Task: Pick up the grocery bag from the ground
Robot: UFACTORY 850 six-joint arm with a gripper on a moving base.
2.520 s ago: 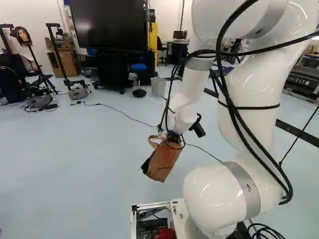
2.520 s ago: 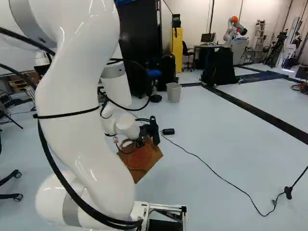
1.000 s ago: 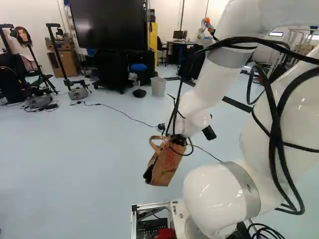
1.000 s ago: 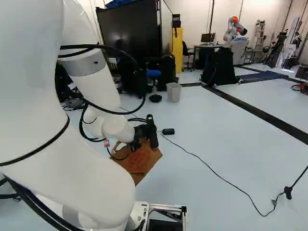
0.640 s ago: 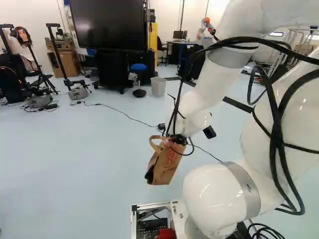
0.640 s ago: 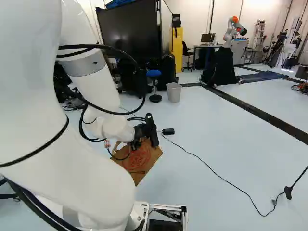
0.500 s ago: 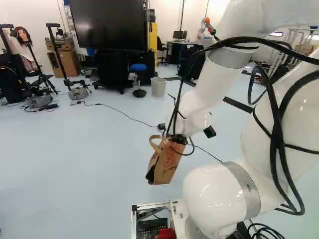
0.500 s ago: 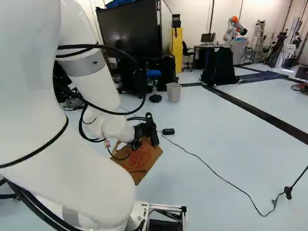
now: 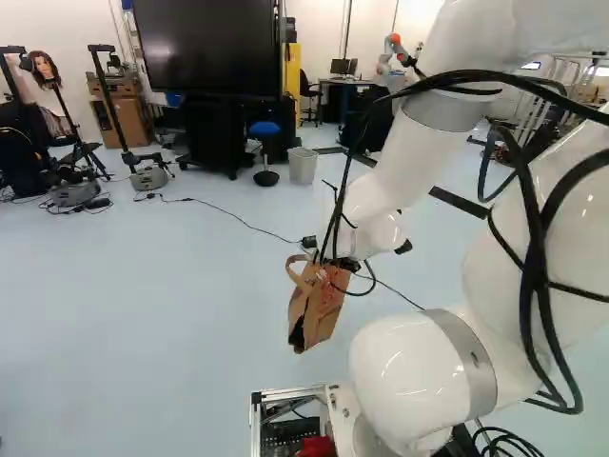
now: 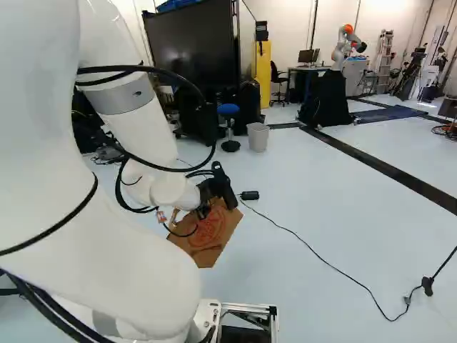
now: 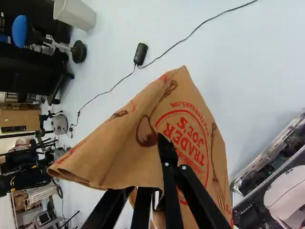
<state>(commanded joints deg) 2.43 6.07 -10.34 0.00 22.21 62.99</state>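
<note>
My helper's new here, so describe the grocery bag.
From the big black screen, come forward to the white arm. In its jaws tilts the grocery bag: brown paper, red print, looped handle, unlike the pale waste bin standing farther off.

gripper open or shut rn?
Shut on the bag. In the wrist view the fingers of the gripper are together at the paper; in the left base view the bag hangs below it.
</note>
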